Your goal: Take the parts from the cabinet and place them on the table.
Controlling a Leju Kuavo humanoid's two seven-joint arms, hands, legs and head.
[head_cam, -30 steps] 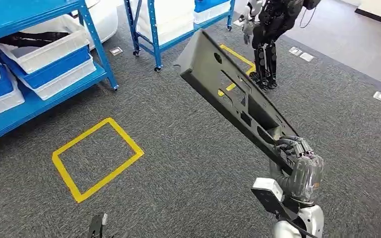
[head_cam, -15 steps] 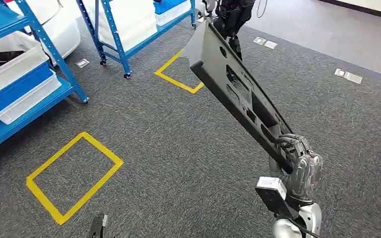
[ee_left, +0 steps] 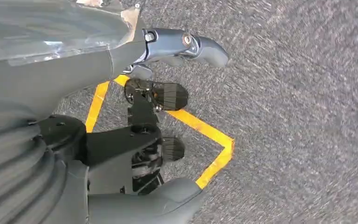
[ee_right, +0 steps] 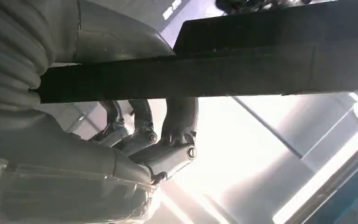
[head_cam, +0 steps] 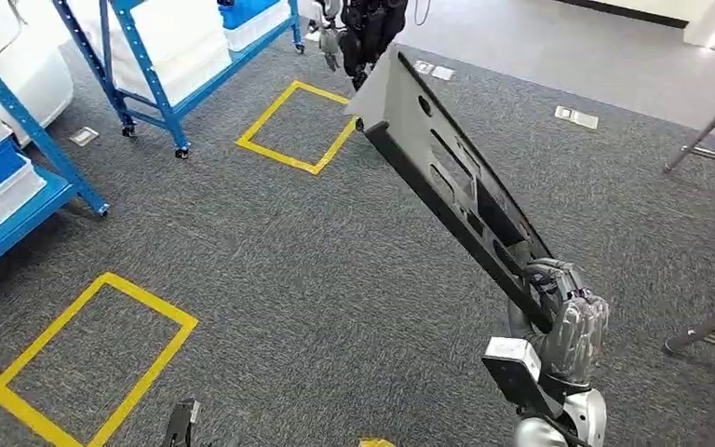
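A long dark grey panel part (head_cam: pixel 447 177) with several cut-outs slants up and away from me in the head view. My right hand (head_cam: pixel 563 312) grips its near end, with fingers wrapped over the edge. Up close in the right wrist view, the part (ee_right: pixel 214 77) is a dark bar and the fingers (ee_right: pixel 179 116) of the right hand (ee_right: pixel 158 135) curl around it. In the left wrist view my left hand (ee_left: pixel 154 116) hangs over the grey carpet with its fingers apart and nothing in it. Its tip (head_cam: pixel 182 424) peeks in at the bottom of the head view.
Blue shelving racks with white bins stand at the far left (head_cam: pixel 0 186) and at the back (head_cam: pixel 149 56). Yellow tape squares (head_cam: pixel 293 126) (head_cam: pixel 84 358) mark the carpet. Another dark humanoid robot (head_cam: pixel 363 28) stands at the back. Metal legs (head_cam: pixel 708 121) (head_cam: pixel 708 331) show at the right.
The whole scene has slid leftward as the camera turned right. The racks have drifted off to the left, and metal legs came into sight. My right hand still grips the part.
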